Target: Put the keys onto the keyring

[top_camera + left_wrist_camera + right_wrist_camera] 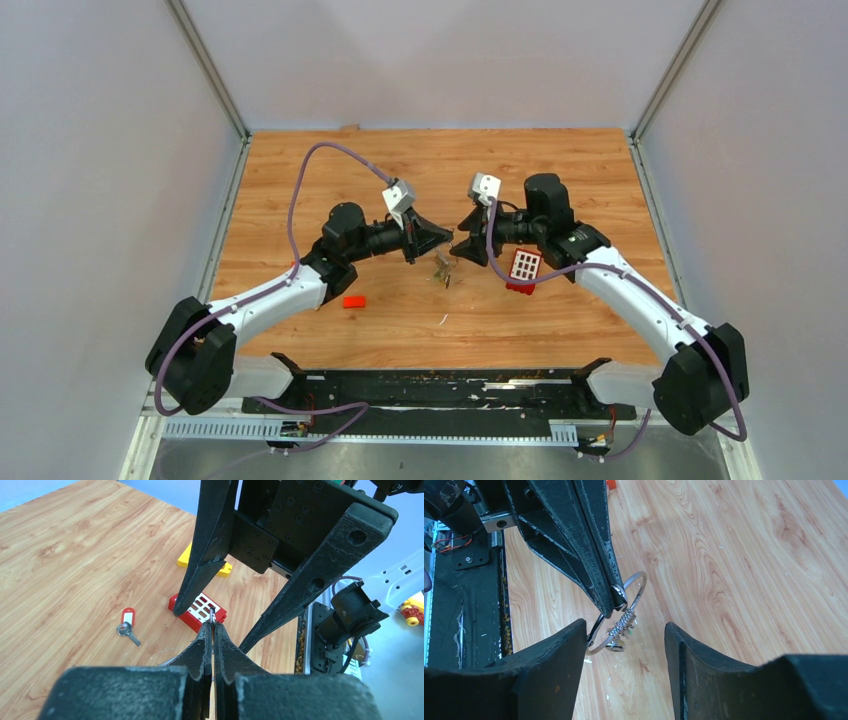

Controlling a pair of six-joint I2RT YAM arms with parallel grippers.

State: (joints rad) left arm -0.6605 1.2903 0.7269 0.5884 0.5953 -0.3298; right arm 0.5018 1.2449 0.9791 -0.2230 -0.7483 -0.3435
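My left gripper (443, 240) is shut on the thin silver keyring (637, 586) and holds it above the table. Several small keys (622, 626) hang bunched on the ring's lower part; they also show in the top view (441, 269). In the left wrist view only a sliver of metal (213, 614) shows past the shut gripper (213, 626). My right gripper (625, 626) is open and empty, its fingers on either side of the ring and keys without touching them. One more silver key with a red tag (128, 625) lies on the table.
A red block with white squares (524, 267) lies under my right wrist. A small red block (354, 301) lies near my left forearm. A yellow plastic piece (186, 556) lies beyond the red block. A black rail (440, 392) runs along the near edge.
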